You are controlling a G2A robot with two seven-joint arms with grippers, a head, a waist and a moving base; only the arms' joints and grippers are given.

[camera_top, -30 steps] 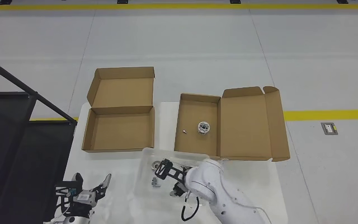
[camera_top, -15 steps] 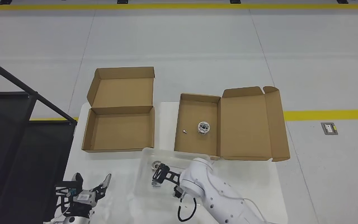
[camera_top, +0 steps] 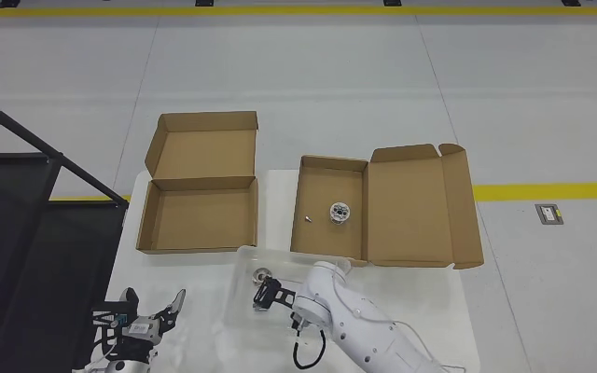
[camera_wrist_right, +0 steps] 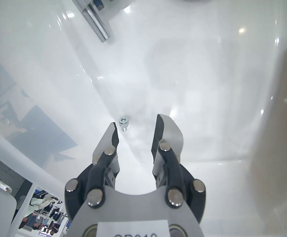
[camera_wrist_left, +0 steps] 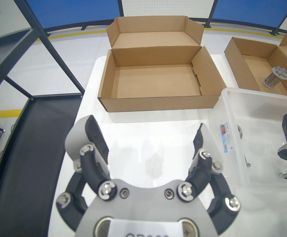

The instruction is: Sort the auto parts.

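I see the right gripper [camera_wrist_right: 136, 121] spread inside the bin [camera_wrist_right: 201, 67], 1 bolt [camera_wrist_right: 123, 122] just beside it; the left gripper [camera_wrist_left: 145, 122] is spread too.

White worktop [camera_top: 277, 205] stands on a pale grey floor [camera_top: 326, 84] jointed in large slabs. One yellow line [camera_top: 536, 191] crosses the floor to either side of the worktop, and a second yellow line [camera_top: 280, 10] lies well beyond its far edge. A black metal rack [camera_top: 42, 242] stands just beside the worktop's left edge. Beyond its far side, blue wall panels [camera_wrist_left: 74, 11] flank a white perforated board [camera_wrist_left: 166, 7].
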